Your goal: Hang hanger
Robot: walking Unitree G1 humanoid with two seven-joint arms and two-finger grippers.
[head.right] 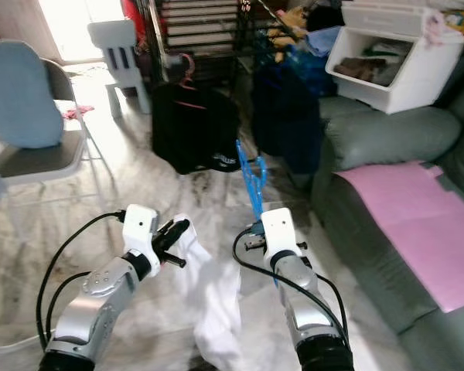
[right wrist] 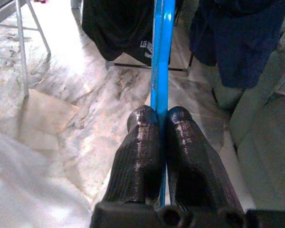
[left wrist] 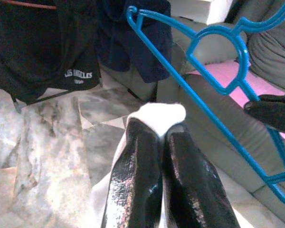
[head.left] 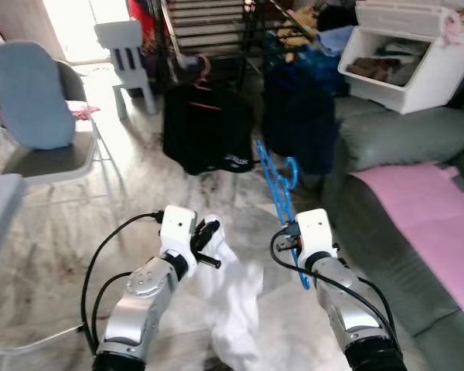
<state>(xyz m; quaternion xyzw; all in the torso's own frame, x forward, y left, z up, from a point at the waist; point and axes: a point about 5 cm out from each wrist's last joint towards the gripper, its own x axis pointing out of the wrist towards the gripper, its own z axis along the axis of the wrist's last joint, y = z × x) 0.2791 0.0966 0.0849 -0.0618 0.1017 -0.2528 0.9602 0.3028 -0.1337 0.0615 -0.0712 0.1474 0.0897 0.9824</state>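
Note:
My right gripper (right wrist: 162,114) is shut on a blue plastic hanger (head.left: 278,185), holding it edge-on so it stands up and forward above the floor; the hanger (left wrist: 213,61) also crosses the left wrist view. My left gripper (left wrist: 160,130) is shut on a white garment (head.left: 230,290), which hangs down from the fingers (head.left: 205,236) to the floor between my arms. The two grippers are side by side, a short gap apart. A drying rack (head.left: 216,46) with dark clothes stands ahead.
A black shirt (head.left: 205,127) and a navy garment (head.left: 298,116) hang on the rack. A grey sofa (head.left: 402,224) with a pink cloth (head.left: 429,216) lies at the right, a white bin (head.left: 410,62) above it. At left stand a grey chair (head.left: 39,131) and a small white chair (head.left: 127,54).

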